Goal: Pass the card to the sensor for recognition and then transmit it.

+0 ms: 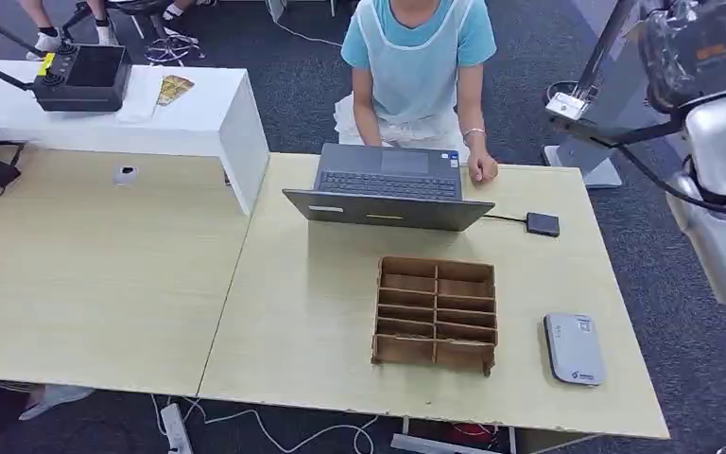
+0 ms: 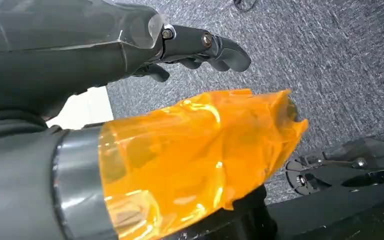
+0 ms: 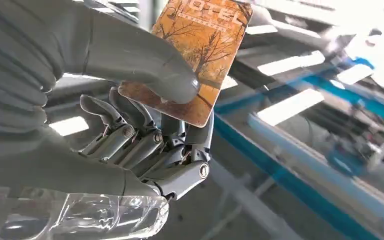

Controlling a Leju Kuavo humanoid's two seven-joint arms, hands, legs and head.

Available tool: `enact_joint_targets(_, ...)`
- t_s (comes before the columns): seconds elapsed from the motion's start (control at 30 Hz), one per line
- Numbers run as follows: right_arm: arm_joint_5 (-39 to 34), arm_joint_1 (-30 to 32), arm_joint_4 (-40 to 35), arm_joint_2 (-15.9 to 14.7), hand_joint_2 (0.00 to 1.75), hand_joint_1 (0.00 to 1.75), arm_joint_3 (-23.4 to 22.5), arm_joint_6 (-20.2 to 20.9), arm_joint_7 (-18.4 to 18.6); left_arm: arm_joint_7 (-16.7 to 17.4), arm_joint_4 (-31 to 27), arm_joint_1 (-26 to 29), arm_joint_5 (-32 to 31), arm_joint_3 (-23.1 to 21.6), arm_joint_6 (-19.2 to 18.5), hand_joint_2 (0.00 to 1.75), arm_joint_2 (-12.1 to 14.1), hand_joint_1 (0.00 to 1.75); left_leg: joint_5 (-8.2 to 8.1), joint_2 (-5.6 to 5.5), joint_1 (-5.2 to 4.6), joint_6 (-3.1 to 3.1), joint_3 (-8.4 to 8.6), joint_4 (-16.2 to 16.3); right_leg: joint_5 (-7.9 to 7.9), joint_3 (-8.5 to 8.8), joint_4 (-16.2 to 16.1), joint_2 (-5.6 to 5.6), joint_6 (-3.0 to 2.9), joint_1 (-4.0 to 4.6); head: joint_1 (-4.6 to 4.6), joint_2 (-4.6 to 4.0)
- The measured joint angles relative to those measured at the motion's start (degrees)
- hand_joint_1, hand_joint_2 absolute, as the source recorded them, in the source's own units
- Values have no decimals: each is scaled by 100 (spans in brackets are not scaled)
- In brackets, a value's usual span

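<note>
Right hand [image 3: 145,130] pinches the orange card [image 3: 200,55] between thumb and fingers, card raised clear of the table [image 1: 312,312]. Left hand [image 2: 200,50] hangs over grey carpet, fingers curled in, nothing in them. Grey sensor [image 1: 573,348] lies flat at about 4 o'clock on the table, just right of the brown divided tray [image 1: 435,314]. Laptop [image 1: 388,187] at 12 o'clock, a person [image 1: 414,66] seated behind it.

You see a brown divider tray [image 1: 435,312] mid-bench [image 1: 302,312] | grey sensor [image 1: 573,348] right of it, near edge | open laptop [image 1: 388,186] beyond | a person [image 1: 416,66] seated at the far side
</note>
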Motion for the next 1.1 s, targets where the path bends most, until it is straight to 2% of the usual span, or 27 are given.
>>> enact_joint_targets(0.07, -11, -28, 168, 112, 175, 175, -92, 157, 87, -15, 0, 0, 0, 0, 7, 0, -2, 0, 0, 2, 0, 0, 2, 0, 1, 0, 0, 3, -1, 0, -2, 0)
enact_joint_targets(0.27, -13, -29, 188, 125, 175, 175, -103, 179, 96, -18, 0, 0, 0, 0, 7, 0, -2, 0, 0, 2, 0, 0, 2, 0, 1, 0, 0, 3, -1, 0, -2, 0)
enact_joint_targets(0.3, -42, -28, 530, 292, 175, 175, -321, 469, 170, -31, 0, -4, 0, 0, 22, 0, -24, 0, 1, -4, 1, -1, 1, 0, 1, 2, 0, -4, 0, 0, 0, 0)
enact_joint_targets(0.33, -11, -14, 903, 514, 175, 175, -538, 507, 186, -11, 0, 1, 0, 0, 7, 0, -37, 0, 2, -2, 0, -1, 1, 0, 1, 1, 1, -1, -1, 0, 0, 0)
enact_joint_targets(0.37, -136, -50, 1362, 864, 175, 175, -763, 886, 91, -22, 0, -8, 0, 0, 7, 0, -46, 0, 1, 1, 1, -2, 1, 0, 2, -1, 3, 4, -1, 0, 2, 0)
enact_joint_targets(0.4, -263, -124, 1583, 1052, 175, 175, -861, 1181, 2, -24, 0, -9, 0, 0, 4, 0, -46, 0, 1, 5, 1, -2, 1, 0, 2, -4, 4, 11, -1, 0, -2, 0)
enact_joint_targets(0.5, -356, -328, 2069, 1457, 175, 175, -1032, 1333, -22, -28, 0, -20, 0, 0, 4, 0, -46, 0, 3, 6, 2, -4, 0, 0, 1, -8, 7, 10, -2, 1, 0, 0)
enact_joint_targets(0.73, -553, -705, 2793, 2041, 175, 175, -1196, 1512, -27, -33, 0, -22, 0, 9, 4, 0, -46, 0, 4, 5, 6, -5, -1, 0, 1, -8, 10, 10, -2, 3, 0, 0)
enact_joint_targets(0.9, -724, -948, 3209, 2409, 175, 175, -1263, 1713, -245, -46, 0, -28, 0, 20, 4, 0, -46, 0, 4, 6, 6, -5, -1, 0, 1, -8, 9, 11, -2, 2, 0, 0)
enact_joint_targets(1.1, -737, -1133, 3479, 2684, 175, 175, -1263, 1718, -284, -57, 0, -37, 0, 26, 2, 0, -44, 0, 4, -1, 6, -5, -1, 0, 1, -8, 9, 4, -2, 3, 0, 0)
